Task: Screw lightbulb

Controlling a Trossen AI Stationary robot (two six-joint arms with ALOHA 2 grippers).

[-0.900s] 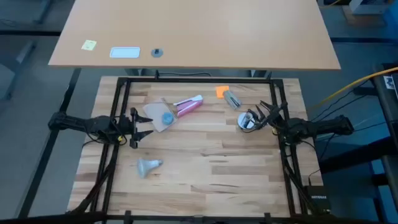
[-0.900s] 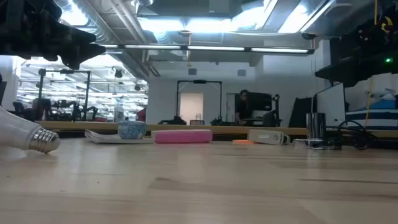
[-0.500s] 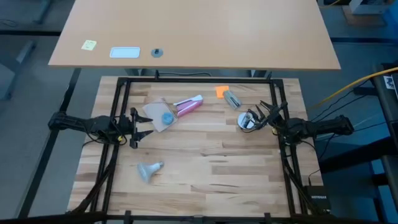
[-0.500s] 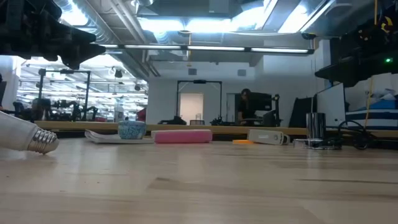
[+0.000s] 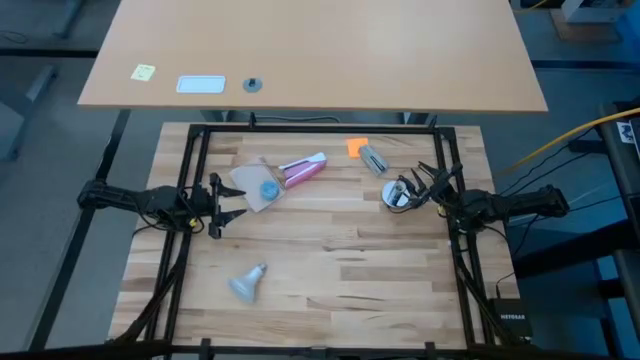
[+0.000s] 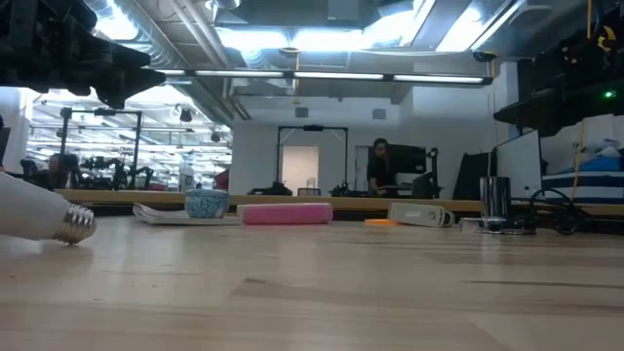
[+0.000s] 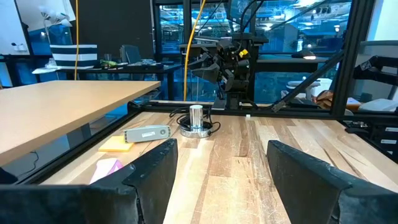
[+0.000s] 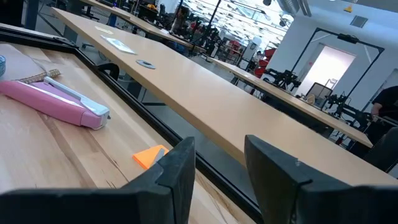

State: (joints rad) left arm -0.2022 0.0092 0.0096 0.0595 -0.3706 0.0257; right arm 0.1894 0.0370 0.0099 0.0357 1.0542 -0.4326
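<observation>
Lightbulb (image 5: pixel 246 283), a small frosted-white globe tapering to a grey-silver screw base, lies on its side on the pale wooden table (image 5: pixel 340 290) in the high view, well toward the near edge from the left gripper (image 5: pixel 228 205); nothing holds it, so it looks set out loose for a pickup. That left gripper hangs released and empty just beside a tan card carrying a small blue round piece (image 5: pixel 268 189), with a pink-and-white stapler (image 5: pixel 302 169) beyond. Across the table, well apart from the bulb, the right gripper (image 5: pixel 420 183) waits with fingers parted just beside the silvery socket (image 5: pixel 397 195) with its thin black cord, grasping nothing; probably each arm is parked near its own half of the job. In the low view the bulb (image 6: pixel 44 216) rests at the table's left edge, screw base pointing inward, the pink stapler (image 6: pixel 286 214) farther back. From the left wrist view its dark fingers (image 7: pixel 152 171) stand wide apart, looking across to the socket (image 7: pixel 196 118) standing upright, which suits threading a bulb in from above. From the right wrist view the parted fingers (image 8: pixel 177 163) face the pink stapler (image 8: pixel 53 99) and an orange sticky note (image 8: pixel 151 155). White lettering on a small black box (image 5: pixel 511 318) by the table's near right corner reads NETGEAR.
</observation>
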